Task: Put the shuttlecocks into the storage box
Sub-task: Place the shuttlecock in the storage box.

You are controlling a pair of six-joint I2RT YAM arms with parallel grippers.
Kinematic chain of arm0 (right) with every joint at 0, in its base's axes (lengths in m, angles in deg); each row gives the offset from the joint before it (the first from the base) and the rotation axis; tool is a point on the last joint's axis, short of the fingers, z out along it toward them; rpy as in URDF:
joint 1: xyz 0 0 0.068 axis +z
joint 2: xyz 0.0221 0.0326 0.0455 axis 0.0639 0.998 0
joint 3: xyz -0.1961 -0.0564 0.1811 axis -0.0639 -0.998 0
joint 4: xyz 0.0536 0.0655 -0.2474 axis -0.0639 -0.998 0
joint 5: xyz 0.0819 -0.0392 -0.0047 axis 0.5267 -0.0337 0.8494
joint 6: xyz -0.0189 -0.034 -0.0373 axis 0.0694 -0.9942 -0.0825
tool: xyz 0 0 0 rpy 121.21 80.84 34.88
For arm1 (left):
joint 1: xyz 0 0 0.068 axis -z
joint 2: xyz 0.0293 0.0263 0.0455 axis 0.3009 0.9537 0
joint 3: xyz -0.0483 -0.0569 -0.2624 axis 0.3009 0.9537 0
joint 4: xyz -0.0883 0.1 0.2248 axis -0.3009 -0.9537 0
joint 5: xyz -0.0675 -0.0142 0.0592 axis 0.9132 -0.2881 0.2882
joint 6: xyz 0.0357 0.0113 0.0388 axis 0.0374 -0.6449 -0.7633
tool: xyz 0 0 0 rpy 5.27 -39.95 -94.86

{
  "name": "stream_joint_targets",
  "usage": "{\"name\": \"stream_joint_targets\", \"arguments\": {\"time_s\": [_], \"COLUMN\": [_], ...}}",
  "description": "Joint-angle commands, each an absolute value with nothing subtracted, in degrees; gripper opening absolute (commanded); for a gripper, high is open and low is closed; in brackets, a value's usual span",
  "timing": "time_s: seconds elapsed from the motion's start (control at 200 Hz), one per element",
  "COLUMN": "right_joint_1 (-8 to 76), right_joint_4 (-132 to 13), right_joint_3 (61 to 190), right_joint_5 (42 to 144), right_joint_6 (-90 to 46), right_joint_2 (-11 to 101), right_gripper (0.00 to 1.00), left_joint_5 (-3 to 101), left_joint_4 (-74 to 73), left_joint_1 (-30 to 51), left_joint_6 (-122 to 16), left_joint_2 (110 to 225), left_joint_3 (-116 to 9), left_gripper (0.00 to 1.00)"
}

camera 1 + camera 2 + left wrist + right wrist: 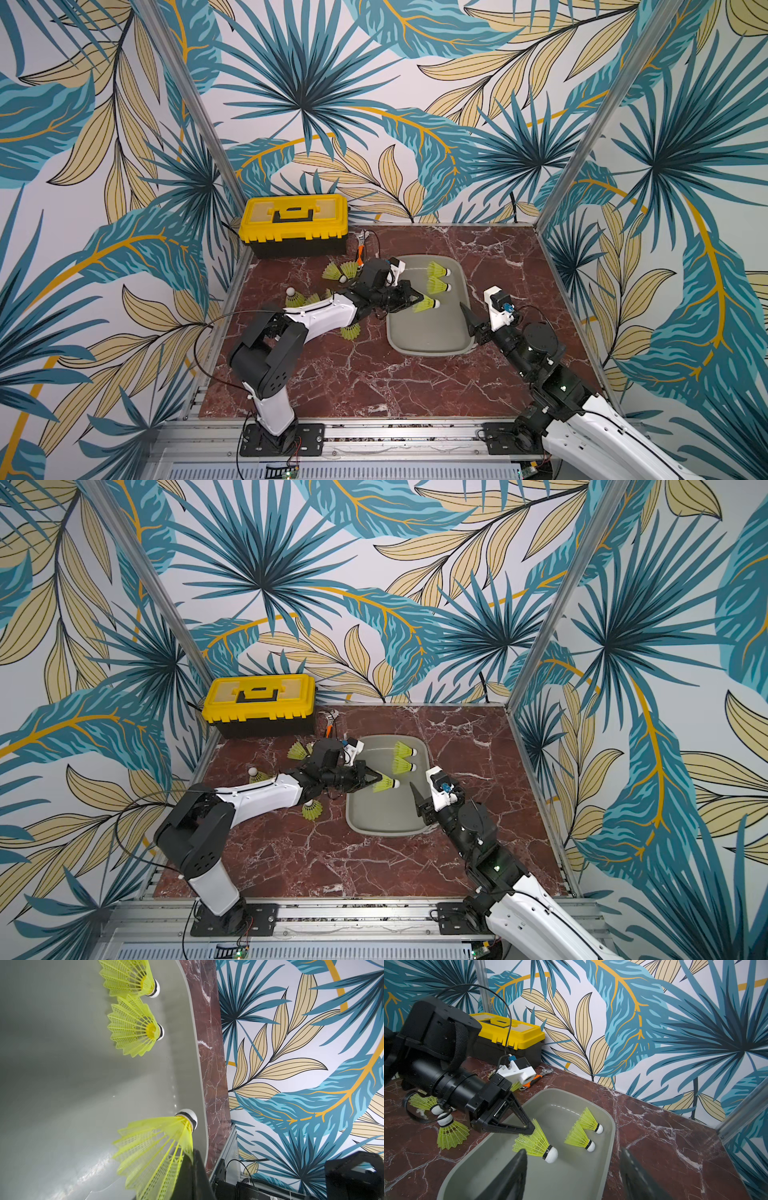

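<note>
Held shuttlecock (536, 1142): neon yellow-green skirt pinched at its edge by the left gripper (530, 1128), jaws together on the mesh, white tip pointing away from the arm. It is held up over the storage box (428, 334), toward its left side; the tip is clear of the box's floor. Two more shuttlecocks (437, 270) (438, 286) lie on their sides in the box's far end, just beside each other, tips toward the right wall. Several loose ones are outside on the table, left of the box: a pair (336, 271) near the far left corner of the box, one (296, 298) standing tip-up further left, one (351, 331) on the near side of the left forearm. The left arm (324, 311) crosses over this group and hides parts of it. Right gripper (573, 1151): jaws well apart, nothing between them, poised over the box's right rim at the near end. Surface: red-brown marble-pattern table (332, 374) with white veining. Yellow-lidded black toolbox (295, 224) in the far left corner, lid down; an orange-handled wrench (360, 251) lies between it and the box. Walls (374, 104) on three sides carry a teal and beige palm-leaf print, with aluminium posts (195, 108) at the far corners; both arm bases bolt to a metal rail (395, 432) along the near edge.
</note>
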State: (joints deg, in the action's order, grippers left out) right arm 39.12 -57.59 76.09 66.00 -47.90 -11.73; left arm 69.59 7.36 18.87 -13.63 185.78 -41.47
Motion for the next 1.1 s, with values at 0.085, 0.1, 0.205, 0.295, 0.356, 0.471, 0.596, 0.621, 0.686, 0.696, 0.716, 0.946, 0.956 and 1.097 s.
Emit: {"name": "stream_joint_targets", "arguments": {"time_s": [0.085,0.1,0.205,0.295,0.356,0.471,0.596,0.621,0.686,0.696,0.716,0.946,0.956,1.097], "right_joint_1": [39.36,39.38,39.41,39.36,39.37,39.35,39.40,39.39,39.39,39.42,39.35,39.39,39.38,39.35], "right_joint_4": [-60.35,-60.37,-60.71,-61.22,-61.55,-62.30,-62.48,-62.53,-62.48,-62.53,-62.49,-62.84,-62.83,-62.86], "right_joint_3": [74.84,74.84,74.70,74.50,74.40,74.32,74.10,74.04,73.87,73.87,73.88,73.60,73.60,73.47], "right_joint_5": [64.31,64.31,64.35,64.31,64.22,63.96,63.78,63.78,63.78,63.78,63.83,63.18,63.13,62.82], "right_joint_6": [-46.69,-46.61,-46.74,-46.77,-46.85,-46.84,-46.70,-46.71,-46.60,-46.60,-46.57,-46.57,-46.55,-46.68], "right_joint_2": [-12.57,-12.63,-13.08,-13.61,-13.95,-14.48,-14.76,-14.79,-14.77,-14.78,-14.84,-14.93,-14.93,-15.02], "right_gripper": [0.70,0.70,0.70,0.70,0.70,0.70,0.70,0.70,0.70,0.70,0.70,0.70,0.70,0.70], "left_joint_5": [67.44,67.49,67.14,66.70,66.21,65.89,66.01,66.09,66.10,66.18,66.22,66.06,66.04,65.68], "left_joint_4": [12.56,12.84,14.00,14.02,13.87,13.58,14.06,14.26,14.46,14.50,14.55,14.88,14.90,14.90], "left_joint_1": [20.80,20.91,21.39,21.45,21.50,21.47,21.52,21.51,21.56,21.52,21.54,21.85,21.86,22.12], "left_joint_6": [-11.82,-11.77,-11.67,-11.84,-11.98,-12.20,-11.97,-11.87,-11.55,-11.51,-11.44,-10.56,-10.60,-10.05], "left_joint_2": [190.04,190.35,192.68,194.46,195.26,196.66,198.44,198.81,199.70,199.86,200.12,202.48,202.57,203.72], "left_joint_3": [-46.03,-46.20,-47.44,-48.39,-48.79,-49.88,-50.96,-51.15,-51.72,-51.80,-51.97,-53.68,-53.77,-54.56], "left_gripper": [0.00,0.00,0.00,0.00,0.00,0.00,0.00,0.00,0.00,0.00,0.00,0.00,0.00,0.00]}}
